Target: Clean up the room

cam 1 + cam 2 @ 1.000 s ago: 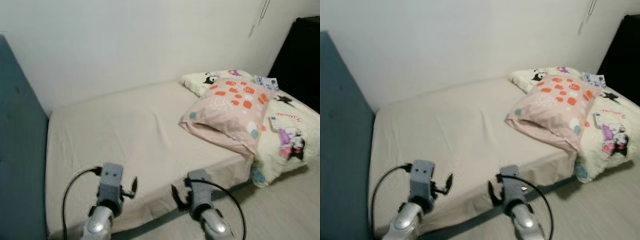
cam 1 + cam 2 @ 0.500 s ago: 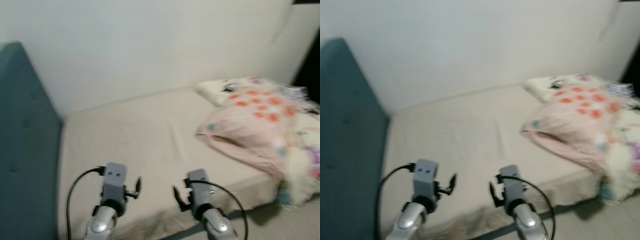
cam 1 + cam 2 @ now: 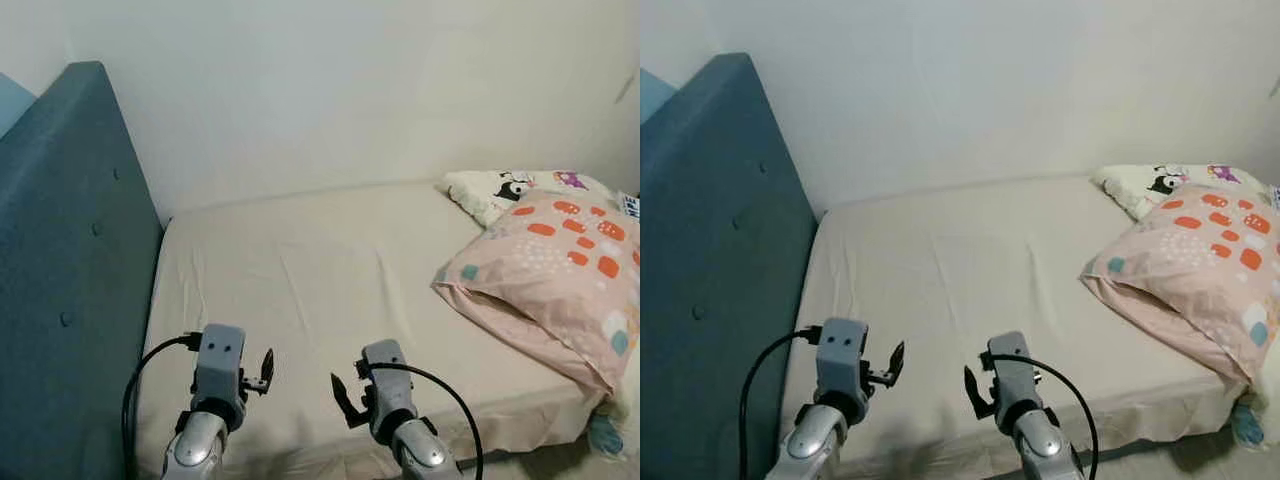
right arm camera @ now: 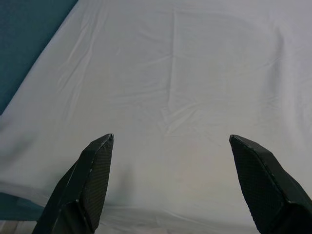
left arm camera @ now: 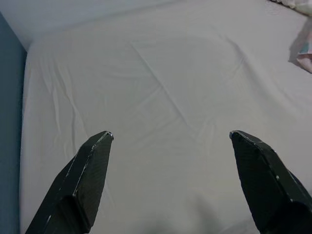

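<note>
A bed with a beige sheet (image 3: 300, 270) lies before me. At its right end rests a pink pillow (image 3: 545, 265) with orange spots, and behind it a cream cartoon-print pillow (image 3: 505, 188). My left gripper (image 5: 170, 136) hovers open over the near edge of the sheet, with nothing between its fingers. My right gripper (image 4: 170, 139) is beside it, also open and empty, above the wrinkled sheet. Both arms (image 3: 220, 380) reach forward low in the eye views.
A teal padded headboard (image 3: 70, 260) stands along the left side of the bed. A plain white wall (image 3: 350, 90) runs behind the bed. A strip of light floor (image 3: 1200, 460) shows at the lower right below the mattress edge.
The camera has swung left: the headboard now takes up more of the left and the pillows have slid to the right edge. Both grippers stay open in the same pose.
</note>
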{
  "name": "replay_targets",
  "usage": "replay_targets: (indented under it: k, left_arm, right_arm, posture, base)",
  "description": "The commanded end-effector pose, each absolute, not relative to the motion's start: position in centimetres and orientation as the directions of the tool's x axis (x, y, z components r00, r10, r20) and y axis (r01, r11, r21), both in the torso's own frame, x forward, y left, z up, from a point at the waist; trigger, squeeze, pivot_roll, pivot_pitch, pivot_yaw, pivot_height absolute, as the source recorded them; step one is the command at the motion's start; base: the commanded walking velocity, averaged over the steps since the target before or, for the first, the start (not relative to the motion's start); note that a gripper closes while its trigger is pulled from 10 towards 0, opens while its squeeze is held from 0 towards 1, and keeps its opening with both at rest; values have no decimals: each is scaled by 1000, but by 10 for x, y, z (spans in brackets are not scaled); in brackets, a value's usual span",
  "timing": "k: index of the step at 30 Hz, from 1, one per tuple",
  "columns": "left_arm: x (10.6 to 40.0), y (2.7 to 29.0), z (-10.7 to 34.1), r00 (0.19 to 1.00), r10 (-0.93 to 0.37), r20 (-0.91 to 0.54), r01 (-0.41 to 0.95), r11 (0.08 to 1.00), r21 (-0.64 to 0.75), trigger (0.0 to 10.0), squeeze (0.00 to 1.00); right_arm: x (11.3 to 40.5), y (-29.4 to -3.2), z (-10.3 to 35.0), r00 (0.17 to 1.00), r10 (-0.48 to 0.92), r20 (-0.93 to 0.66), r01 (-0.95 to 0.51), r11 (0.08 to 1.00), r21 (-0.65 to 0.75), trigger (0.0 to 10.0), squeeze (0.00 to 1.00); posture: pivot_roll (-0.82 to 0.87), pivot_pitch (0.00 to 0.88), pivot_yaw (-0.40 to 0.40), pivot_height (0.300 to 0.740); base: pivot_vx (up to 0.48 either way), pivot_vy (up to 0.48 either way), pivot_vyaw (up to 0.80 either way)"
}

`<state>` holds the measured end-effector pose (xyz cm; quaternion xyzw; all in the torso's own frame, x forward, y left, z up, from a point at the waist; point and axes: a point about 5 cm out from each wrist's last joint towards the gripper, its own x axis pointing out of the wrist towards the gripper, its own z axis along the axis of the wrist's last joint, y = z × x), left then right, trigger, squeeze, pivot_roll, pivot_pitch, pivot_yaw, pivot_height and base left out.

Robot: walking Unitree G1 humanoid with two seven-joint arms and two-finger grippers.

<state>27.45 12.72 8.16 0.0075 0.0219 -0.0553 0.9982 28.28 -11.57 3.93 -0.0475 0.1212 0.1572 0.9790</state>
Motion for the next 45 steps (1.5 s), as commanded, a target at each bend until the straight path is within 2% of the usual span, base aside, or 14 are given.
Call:
replay_targets:
  k: [1,11,45]
  left_arm:
    - [273,129,79,994,-100,-50,101,994,31,10000,0]
    - [272,126,80,994,-100,-41,101,994,44,10000,0]
    - [272,126,80,994,-103,-46,105,993,49,10000,0]
  right_arm:
    - [281,-119,38,924,283,-255,-304,951,-48,10000,0]
    - [282,-120,40,929,276,-246,-296,954,-46,10000,0]
    - [281,-122,39,934,257,-249,-276,960,-43,10000,0]
  posture:
    - [-24,114,-13,740]
    - [-24,124,-14,740]
    - [-24,136,-9,740]
  base:
    - [0,0,0]
    - [0,-62,0]
    - [0,-458,0]
